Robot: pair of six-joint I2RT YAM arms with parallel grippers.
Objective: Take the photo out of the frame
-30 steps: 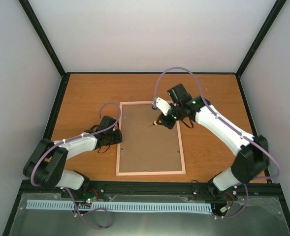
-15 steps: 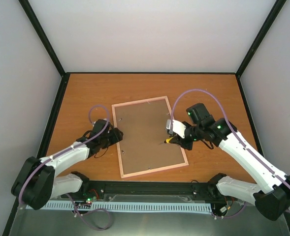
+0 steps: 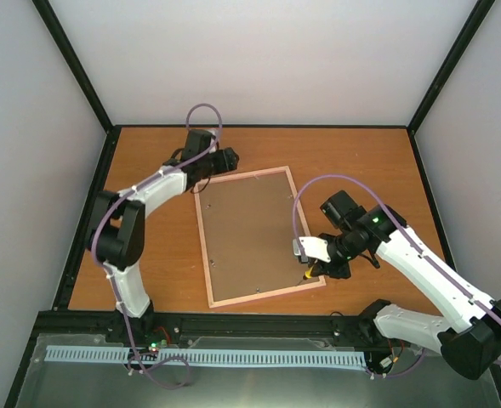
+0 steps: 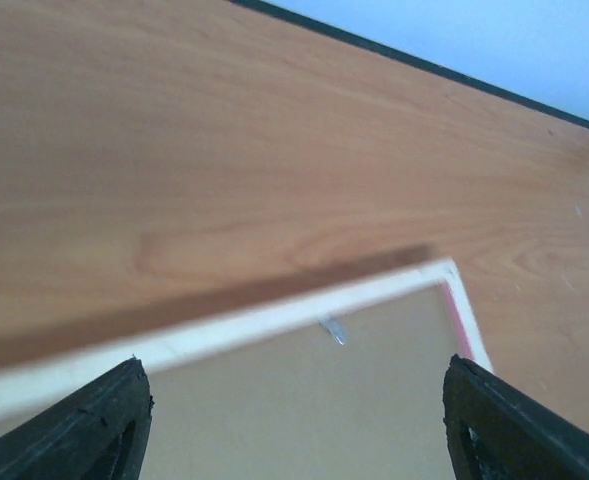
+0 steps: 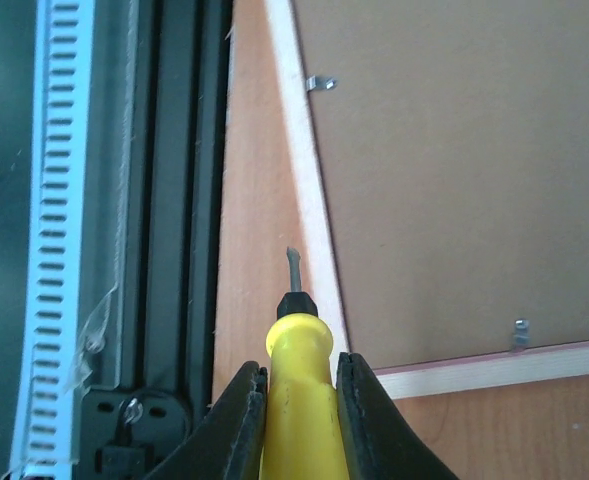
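At frame (image 3: pixel 204 246) corner | right hand (image 5: pixel 300 368) clamps screwdriver (image 5: pixel 299 340) | left hand (image 4: pixel 294 368) spread

Pink frame (image 3: pixel 202 244) on wooden table (image 3: pixel 365 161)

Wooden desk (image 3: pixel 361 161), bare brown backing board (image 3: pixel 250 238), small metal clips (image 5: pixel 319 83), yellow-handled screwdriver (image 5: pixel 299 400), white slotted duct (image 3: pixel 233 358) along near edge.

We see the table (image 3: pixel 361 161) of orange wood grain, smooth with a faint sheen. The frame (image 3: pixel 241 175) looks like pale painted wood, matt. Its backing board (image 3: pixel 250 234) is dull brown fibreboard with small shiny metal clips (image 5: pixel 320 83). Low in the right wrist view, the screwdriver (image 5: pixel 299 400) has a glossy yellow plastic handle and grey metal shaft; the fingers (image 5: pixel 236 430) of the right gripper (image 5: pixel 299 362) are matt black plastic.
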